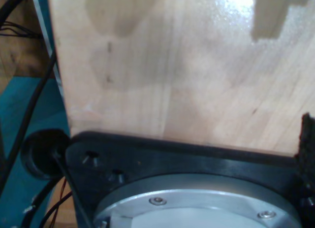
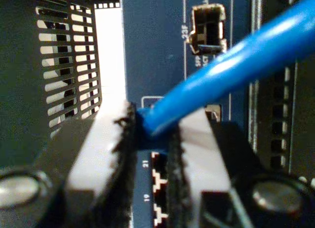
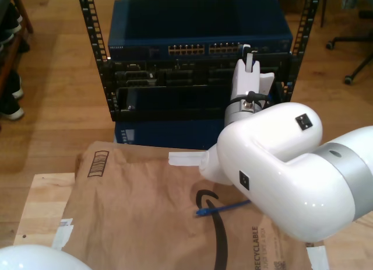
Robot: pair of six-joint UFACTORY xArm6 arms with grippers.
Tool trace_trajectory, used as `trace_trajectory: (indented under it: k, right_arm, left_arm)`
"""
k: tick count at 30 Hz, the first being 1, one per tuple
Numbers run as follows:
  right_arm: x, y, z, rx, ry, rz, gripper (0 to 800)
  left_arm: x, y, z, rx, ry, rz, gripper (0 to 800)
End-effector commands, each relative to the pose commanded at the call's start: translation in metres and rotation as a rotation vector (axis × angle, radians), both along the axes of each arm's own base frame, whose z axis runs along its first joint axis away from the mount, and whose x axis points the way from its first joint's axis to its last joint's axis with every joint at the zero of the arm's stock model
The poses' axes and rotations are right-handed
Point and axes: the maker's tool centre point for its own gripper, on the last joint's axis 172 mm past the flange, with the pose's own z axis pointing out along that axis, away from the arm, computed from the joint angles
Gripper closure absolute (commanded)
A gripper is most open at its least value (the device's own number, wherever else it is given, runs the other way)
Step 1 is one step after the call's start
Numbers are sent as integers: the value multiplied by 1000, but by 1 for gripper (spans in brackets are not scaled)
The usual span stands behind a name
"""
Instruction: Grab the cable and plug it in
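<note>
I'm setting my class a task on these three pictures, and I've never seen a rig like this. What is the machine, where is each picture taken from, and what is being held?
These are two white robot arms with grippers. The exterior view comes from a camera off the arms: one arm reaches toward a blue network switch in a rack. Below lie brown paper on a wooden table and the cable's loose end. The second wrist view rides on my second gripper: its fingers are shut on the blue cable, close to the switch's ports. The first wrist view rides on the other arm and looks down at bare wood.
</note>
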Motion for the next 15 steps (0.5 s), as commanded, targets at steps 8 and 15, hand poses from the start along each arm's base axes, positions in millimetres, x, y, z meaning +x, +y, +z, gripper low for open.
trace_trajectory:
  k: [8,15]
  right_arm:
    - [-7,-1,2,-10,-18,-10,800]
    - [-14,-5,7,-18,-52,-29,800]
  left_arm:
    - [0,0,0,0,0,0,1]
    - [0,0,0,0,0,0,1]
